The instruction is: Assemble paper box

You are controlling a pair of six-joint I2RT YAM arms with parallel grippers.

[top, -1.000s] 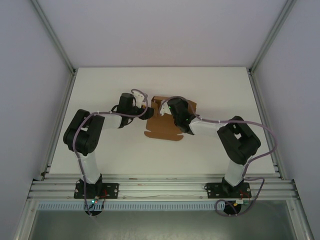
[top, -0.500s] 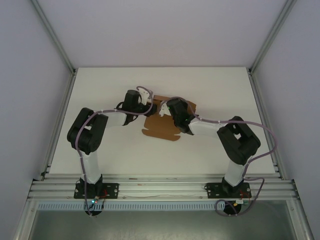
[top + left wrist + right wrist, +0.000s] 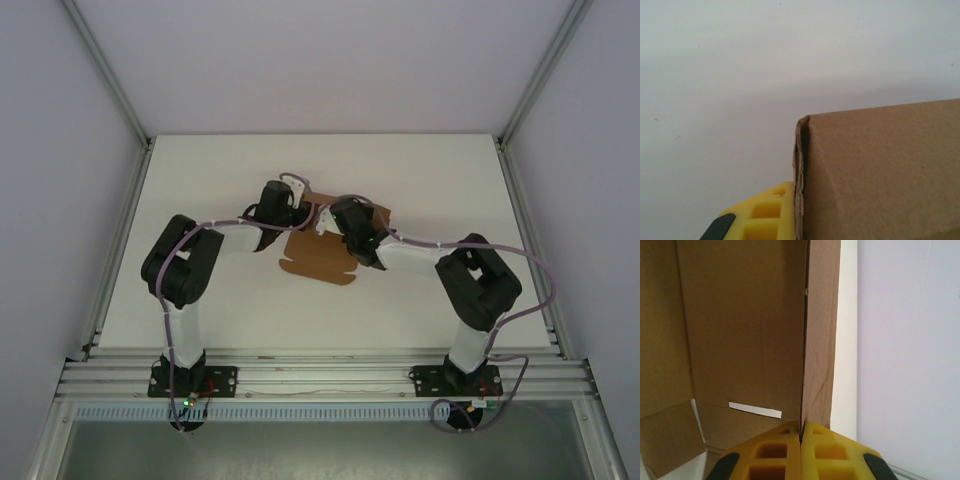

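My left end effector (image 3: 297,203) has just moved in toward the middle of the surface (image 3: 200,170) and snapped its jaws shut. A second ago they were wide and a bit further left. Now, in the left wrist view, one yellow finger (image 3: 765,216) sits tight against the edge of a brown card wall. The other finger is hidden behind the card, so I think it is pinching that wall, but I can't see both sides.

The paper box (image 3: 318,255) lies near the middle of the surface, a little closer to the far edge. Its near part is flat, with a wavy flap pointing at me. Its far part is lifted up between the two arms.

My right end effector (image 3: 801,437) has not changed. Its two yellow fingers are pressed together with a thin upright card wall caught between them. Inside the box I can see a small white strip (image 3: 755,410) on the bottom panel.

So now both arms hold the box, one on each side. I think that means I can start folding a side up and tucking a flap in. The box is far from done, since most of it is open. If I pull too hard, the thin card could bend or slip out.
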